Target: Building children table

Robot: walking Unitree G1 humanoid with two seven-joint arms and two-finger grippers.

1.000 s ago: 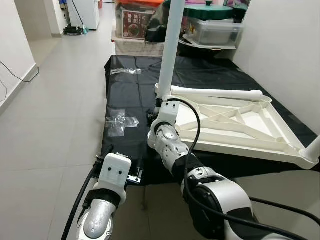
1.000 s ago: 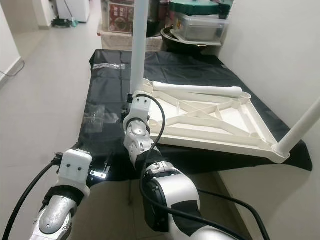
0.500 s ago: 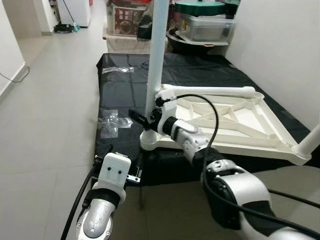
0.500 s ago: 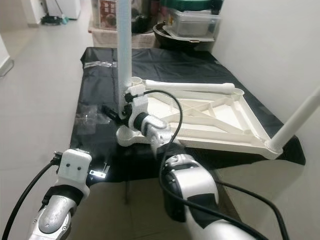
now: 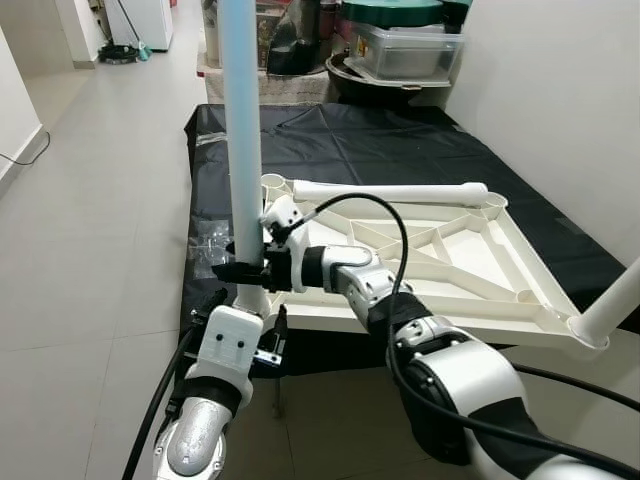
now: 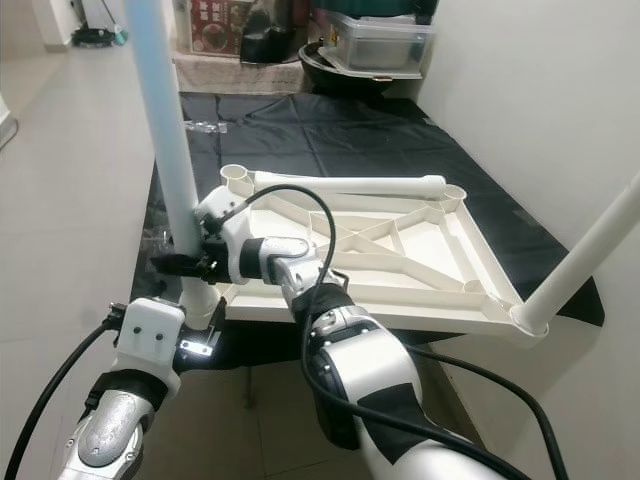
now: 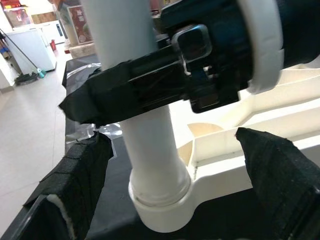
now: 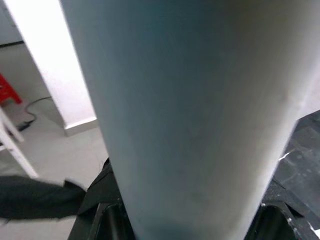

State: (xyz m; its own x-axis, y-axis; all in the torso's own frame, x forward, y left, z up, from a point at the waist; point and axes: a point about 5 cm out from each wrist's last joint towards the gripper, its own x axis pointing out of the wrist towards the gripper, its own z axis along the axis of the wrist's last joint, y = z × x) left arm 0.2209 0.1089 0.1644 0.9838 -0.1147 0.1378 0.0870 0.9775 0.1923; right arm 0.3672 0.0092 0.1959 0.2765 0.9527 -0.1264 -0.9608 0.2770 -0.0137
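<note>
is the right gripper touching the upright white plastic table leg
Touching: in the left wrist view the right gripper has its black fingers clamped around the upright white plastic table leg.

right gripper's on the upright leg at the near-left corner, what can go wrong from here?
1. The right gripper clamps the upright leg low, just above its corner socket. The long part above could lever and tilt out if it isn't fully seated.
2. The left gripper sits open close in front of that socket; a forward push could bump its fingers.
3. The tabletop lies upside down on black sheet; side force may slide it.
</note>
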